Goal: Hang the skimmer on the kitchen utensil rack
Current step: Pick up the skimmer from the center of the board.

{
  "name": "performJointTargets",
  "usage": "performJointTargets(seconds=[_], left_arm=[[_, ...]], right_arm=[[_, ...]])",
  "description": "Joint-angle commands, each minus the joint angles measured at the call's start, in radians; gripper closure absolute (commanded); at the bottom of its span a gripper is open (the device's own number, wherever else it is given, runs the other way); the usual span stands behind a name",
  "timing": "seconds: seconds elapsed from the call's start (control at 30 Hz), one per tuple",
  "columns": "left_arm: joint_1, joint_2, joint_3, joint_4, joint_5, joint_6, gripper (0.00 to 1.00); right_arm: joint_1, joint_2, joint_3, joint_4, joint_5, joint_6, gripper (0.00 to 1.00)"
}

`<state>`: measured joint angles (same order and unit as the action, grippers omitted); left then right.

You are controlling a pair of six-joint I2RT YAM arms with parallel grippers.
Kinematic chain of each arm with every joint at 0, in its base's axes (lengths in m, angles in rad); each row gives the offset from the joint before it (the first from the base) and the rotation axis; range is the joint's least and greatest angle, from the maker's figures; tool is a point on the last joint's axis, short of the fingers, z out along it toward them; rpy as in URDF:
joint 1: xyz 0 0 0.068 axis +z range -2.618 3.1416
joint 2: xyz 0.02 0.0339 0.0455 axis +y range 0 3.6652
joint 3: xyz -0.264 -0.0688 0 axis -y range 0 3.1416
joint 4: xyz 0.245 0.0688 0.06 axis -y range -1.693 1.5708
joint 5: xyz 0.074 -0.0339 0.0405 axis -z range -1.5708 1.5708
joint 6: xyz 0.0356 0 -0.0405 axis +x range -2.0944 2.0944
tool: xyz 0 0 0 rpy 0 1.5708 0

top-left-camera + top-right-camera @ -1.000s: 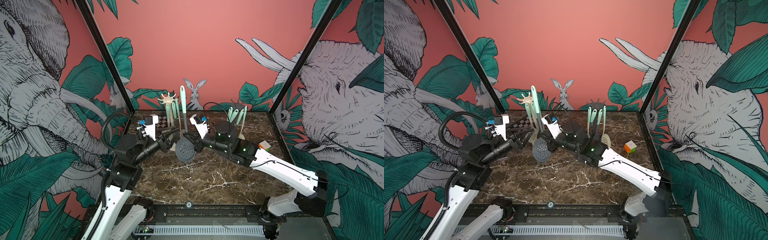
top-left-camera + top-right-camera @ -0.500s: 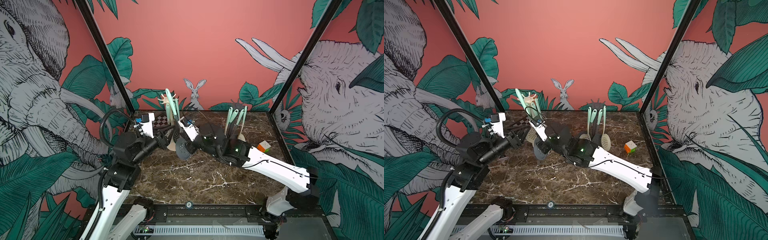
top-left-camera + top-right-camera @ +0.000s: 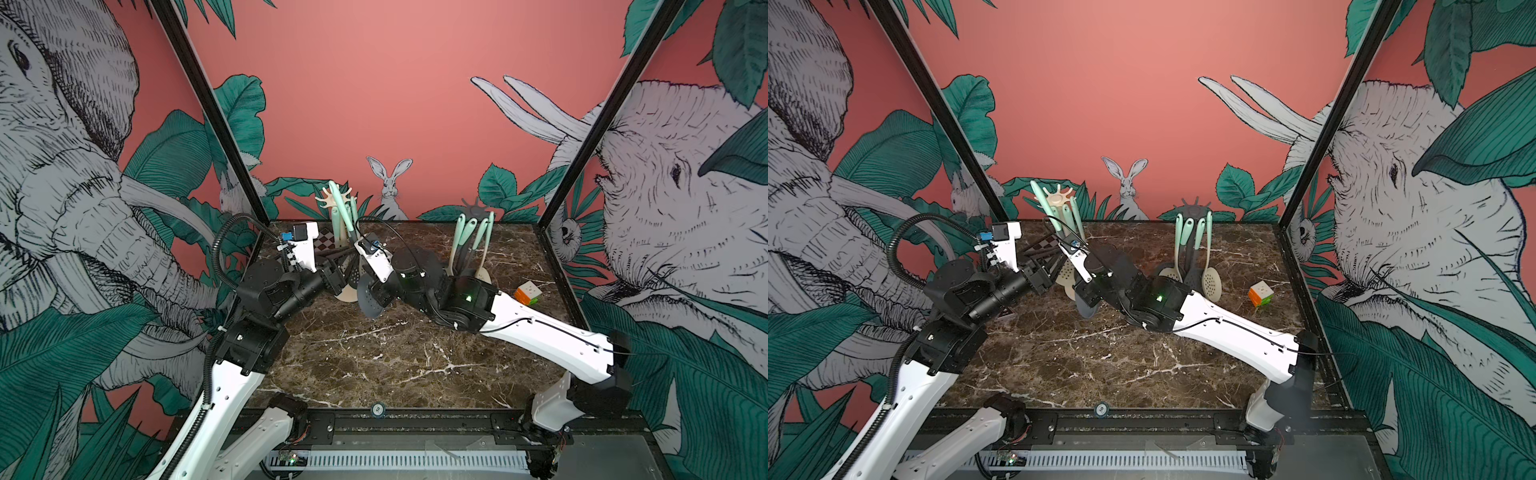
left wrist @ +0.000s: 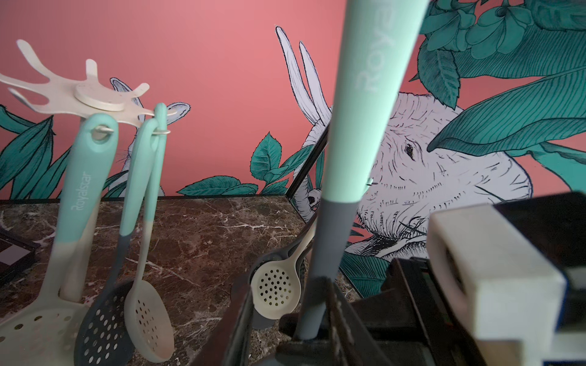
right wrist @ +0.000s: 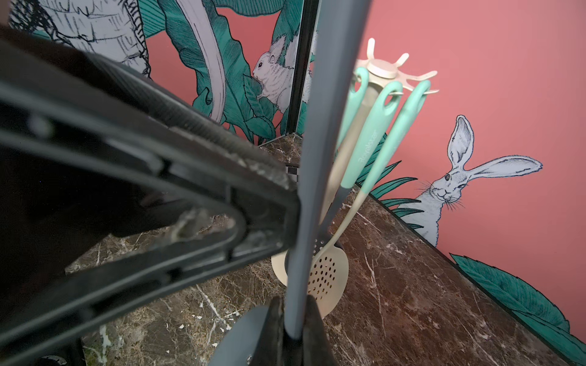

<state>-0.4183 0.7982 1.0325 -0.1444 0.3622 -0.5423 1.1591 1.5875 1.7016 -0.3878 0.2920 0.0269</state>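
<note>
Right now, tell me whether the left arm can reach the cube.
Probably not: the cube sits by the right wall, and the right arm, holding the skimmer, lies across the table between it and the left gripper.

Both top views look down from high up, well in front of the utensil rack (image 3: pixel 331 202) (image 3: pixel 1057 199), and share nearly the whole scene. The left wrist camera sits near the rack (image 4: pixel 100 101), below its hooks, looking roughly level. The right wrist camera views the rack (image 5: pixel 382 68) from farther off. Both wrist views share it and the skimmer handle (image 4: pixel 358 126) (image 5: pixel 329 126), which is very close to each lens.
</note>
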Motion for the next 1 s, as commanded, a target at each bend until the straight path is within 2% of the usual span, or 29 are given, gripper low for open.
performJointTargets(seconds=[0.0, 0.47, 0.97], left_arm=[[-0.004, -0.02, 0.005, 0.031, -0.007, -0.007, 0.6], [-0.013, 0.021, -0.025, 0.084, -0.009, -0.044, 0.62], [-0.017, 0.028, -0.039, 0.055, -0.048, -0.038, 0.92]], right_arm=[[0.007, 0.006, 0.036, -0.002, 0.035, -0.016, 1.0], [0.024, 0.062, 0.087, -0.03, 0.045, -0.039, 1.0], [0.032, 0.091, 0.109, -0.039, 0.063, -0.047, 1.0]])
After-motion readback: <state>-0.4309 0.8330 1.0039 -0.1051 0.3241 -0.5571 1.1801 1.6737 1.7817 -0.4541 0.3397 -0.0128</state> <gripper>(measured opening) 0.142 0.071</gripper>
